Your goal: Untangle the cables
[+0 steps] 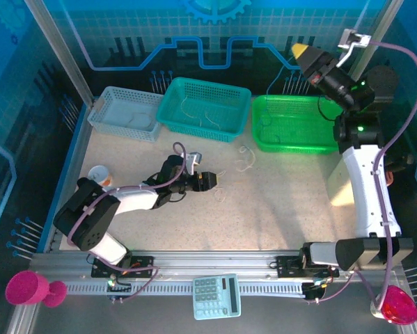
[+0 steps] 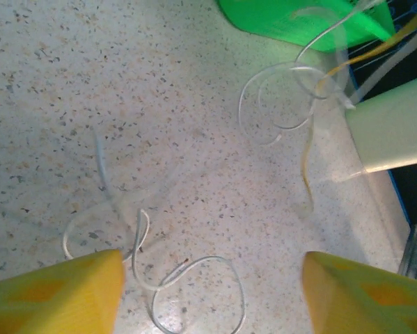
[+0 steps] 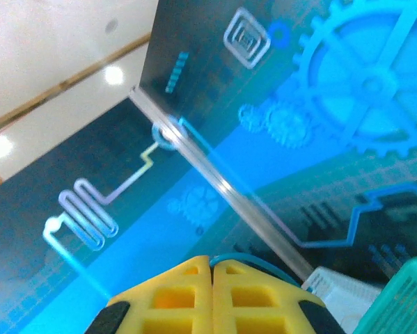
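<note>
The left gripper (image 2: 211, 278) hovers low over the table (image 2: 90, 69), fingers spread wide, holding nothing. The cables (image 2: 140, 229) lie in loose loops on the table just ahead of it. Farther back, raised near the green basket (image 1: 295, 147), the right gripper (image 3: 211, 268) has its fingers pressed together; any hold is unclear.

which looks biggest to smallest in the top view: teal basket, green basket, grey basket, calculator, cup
1. teal basket and green basket, too alike to rank
2. grey basket
3. calculator
4. cup
</note>
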`<state>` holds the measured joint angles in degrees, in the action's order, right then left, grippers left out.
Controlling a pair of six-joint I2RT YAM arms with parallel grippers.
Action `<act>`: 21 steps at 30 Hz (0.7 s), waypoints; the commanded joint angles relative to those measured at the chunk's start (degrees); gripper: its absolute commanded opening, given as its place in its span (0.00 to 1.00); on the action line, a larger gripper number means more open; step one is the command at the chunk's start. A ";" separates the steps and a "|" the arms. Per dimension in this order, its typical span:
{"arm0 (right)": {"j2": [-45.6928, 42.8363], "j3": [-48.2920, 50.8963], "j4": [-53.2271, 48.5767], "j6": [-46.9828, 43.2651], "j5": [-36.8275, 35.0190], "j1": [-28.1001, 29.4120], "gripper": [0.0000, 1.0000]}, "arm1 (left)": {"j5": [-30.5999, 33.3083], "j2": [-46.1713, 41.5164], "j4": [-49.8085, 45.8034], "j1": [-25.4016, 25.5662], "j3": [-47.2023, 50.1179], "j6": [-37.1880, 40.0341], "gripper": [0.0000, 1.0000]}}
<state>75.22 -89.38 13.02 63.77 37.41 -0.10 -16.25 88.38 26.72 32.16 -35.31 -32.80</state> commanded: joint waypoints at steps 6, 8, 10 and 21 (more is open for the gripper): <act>-2.87 1.81 -2.27 -7.02 3.57 6.21 0.00 | 1.26 -11.32 -10.07 -0.02 -3.34 4.84 0.88; -2.69 1.13 -2.72 -7.41 3.69 7.44 0.00 | 1.58 -13.20 -12.12 -0.04 -4.85 6.22 0.89; -2.45 0.13 -3.26 -7.86 3.62 8.69 0.00 | 1.73 -14.42 -13.69 -0.04 -6.50 7.24 0.92; -1.45 -5.56 -7.30 -11.54 1.54 17.93 0.00 | -1.44 -13.49 -17.16 0.08 -16.53 12.09 0.95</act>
<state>73.97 -92.64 6.72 54.43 39.48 15.73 -15.68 74.15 11.03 32.16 -48.49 -23.66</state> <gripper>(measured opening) 0.064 0.945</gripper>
